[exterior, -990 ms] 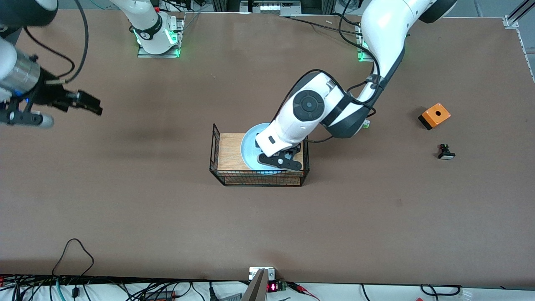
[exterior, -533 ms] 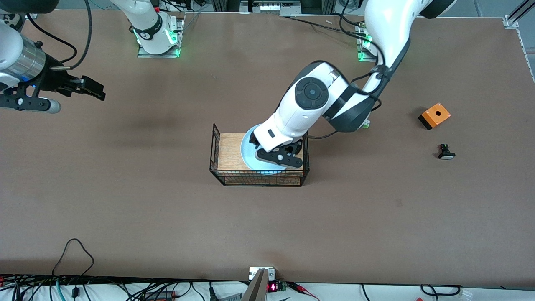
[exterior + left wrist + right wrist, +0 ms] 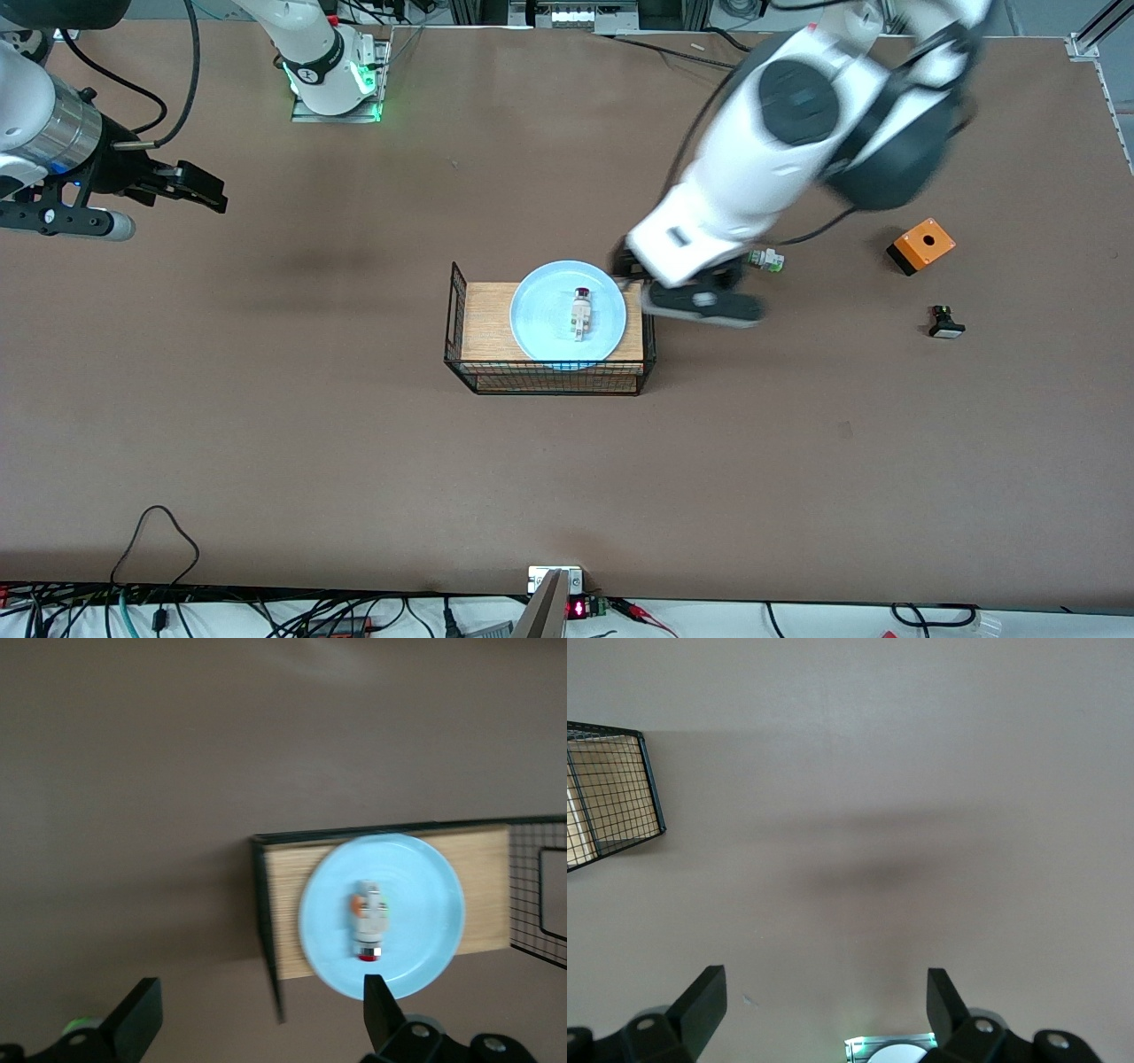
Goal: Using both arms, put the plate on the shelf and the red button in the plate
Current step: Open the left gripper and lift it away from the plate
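Red-capped cream push-button switch (image 3: 581, 313) lies in the pale-blue round plate (image 3: 540, 306), both wide-open empty grippers, left (image 3: 687, 288) nearer, right (image 3: 190, 186) well off.

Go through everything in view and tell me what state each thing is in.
plate: flat on the wooden shelf in the wire rack
red button: lying on its side on the plate
left gripper: jaws open, empty, beside the rack
right gripper: jaws open, empty, waiting over bare table
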